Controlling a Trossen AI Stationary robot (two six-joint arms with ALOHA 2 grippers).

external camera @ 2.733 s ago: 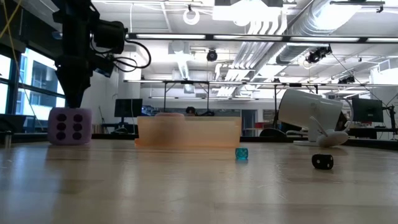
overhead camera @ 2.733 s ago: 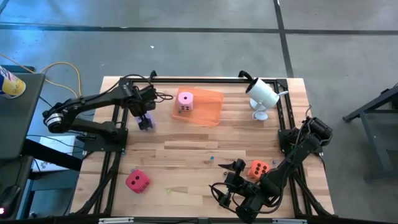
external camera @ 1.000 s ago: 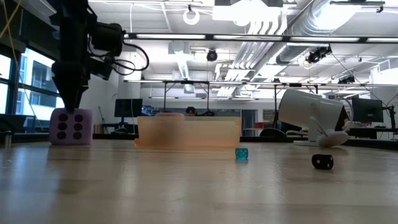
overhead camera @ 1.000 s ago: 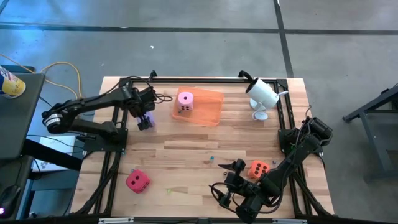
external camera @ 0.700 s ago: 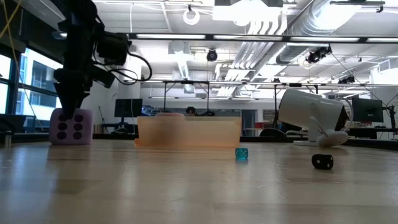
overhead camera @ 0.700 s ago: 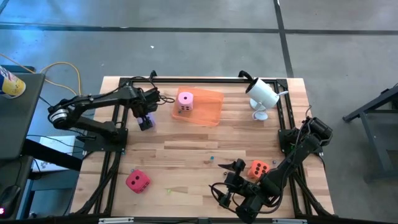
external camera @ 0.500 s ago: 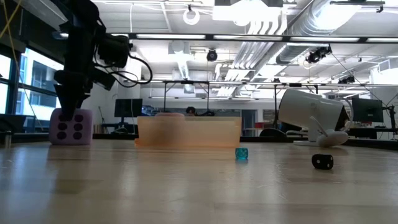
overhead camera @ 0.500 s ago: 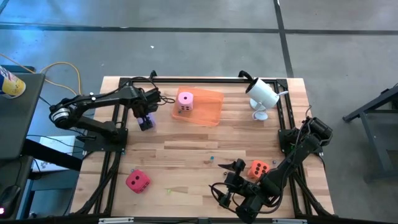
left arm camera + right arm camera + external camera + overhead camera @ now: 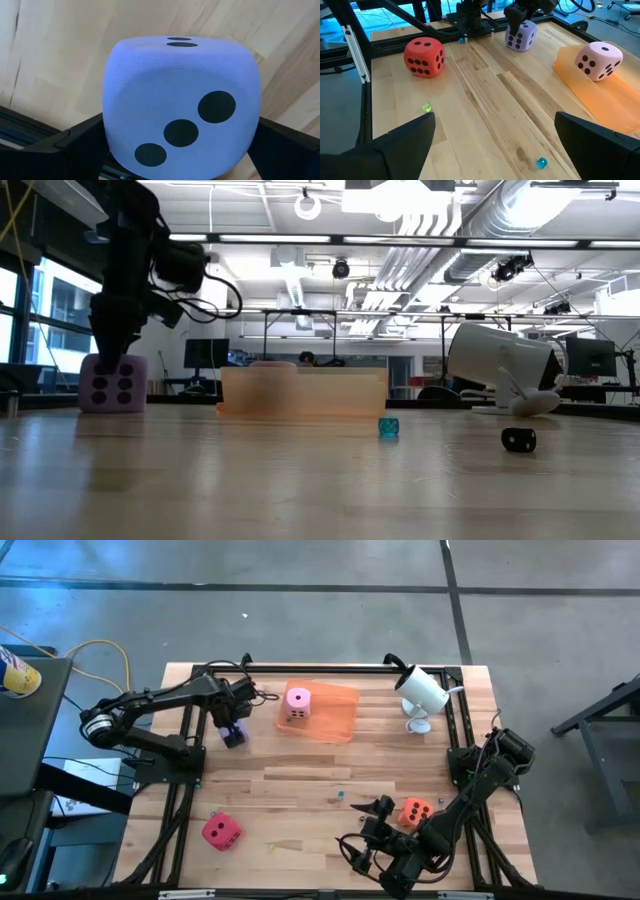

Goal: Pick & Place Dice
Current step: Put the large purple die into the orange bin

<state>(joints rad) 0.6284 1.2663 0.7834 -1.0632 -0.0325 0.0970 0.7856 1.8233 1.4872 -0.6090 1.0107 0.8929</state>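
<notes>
The lavender die (image 9: 236, 732) rests on the table near its far left, three pips up in the left wrist view (image 9: 181, 105). My left gripper (image 9: 113, 352) points down over it, open, one finger at each of two opposite sides (image 9: 80, 145). The pink die (image 9: 298, 703) sits on the orange tray (image 9: 335, 718). Near the front left is the red die (image 9: 221, 831). The orange die (image 9: 416, 811) lies beside my right arm. My right gripper (image 9: 362, 825) hangs open near the front edge with nothing between its fingers (image 9: 492, 120). My left gripper comes at the lavender die from above, its fingers close against two opposite sides (image 9: 250, 140). Whether they touch the die I cannot tell. The die stands flat on the table.
A white device on a stand (image 9: 420, 695) occupies the far right. Small loose dice lie mid-table: a teal one (image 9: 389, 427), a black one (image 9: 518, 440) and a green one (image 9: 426, 107). A black frame (image 9: 190, 780) borders the tabletop. Bare wood shows in the middle (image 9: 300, 780).
My left gripper has sunk a little over the lavender die, so that its fingers now reach down beside it. The die has stayed where it was. The gap between the fingers has not visibly changed.
</notes>
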